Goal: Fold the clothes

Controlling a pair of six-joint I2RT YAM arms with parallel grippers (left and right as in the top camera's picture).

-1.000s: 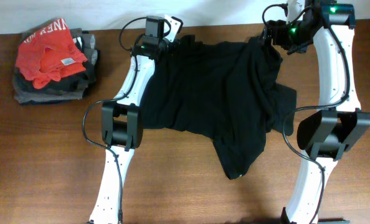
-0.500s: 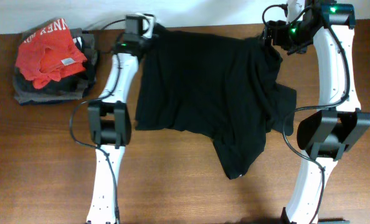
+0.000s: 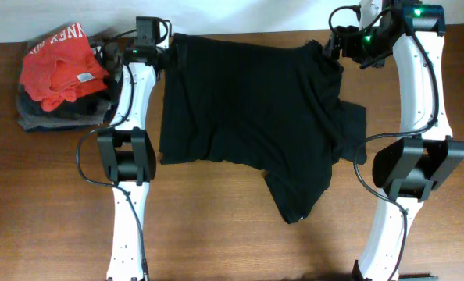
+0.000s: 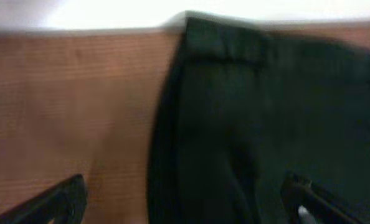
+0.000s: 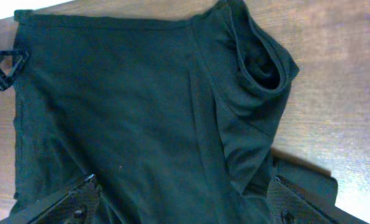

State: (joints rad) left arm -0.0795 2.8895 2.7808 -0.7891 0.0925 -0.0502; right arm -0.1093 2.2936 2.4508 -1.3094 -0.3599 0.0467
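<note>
Black T-shirt (image 3: 248, 109) lies spread yet rumpled, left tool (image 4: 184, 190) and right tool (image 5: 184, 190) both parted.

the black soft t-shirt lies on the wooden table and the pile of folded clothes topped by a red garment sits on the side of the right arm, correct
No. The black soft T-shirt lies on the wooden table, but the pile of folded clothes topped by a red garment sits on the side of the left arm, as the overhead view shows.

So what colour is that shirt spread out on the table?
Black. The T-shirt shows best from overhead.
</note>
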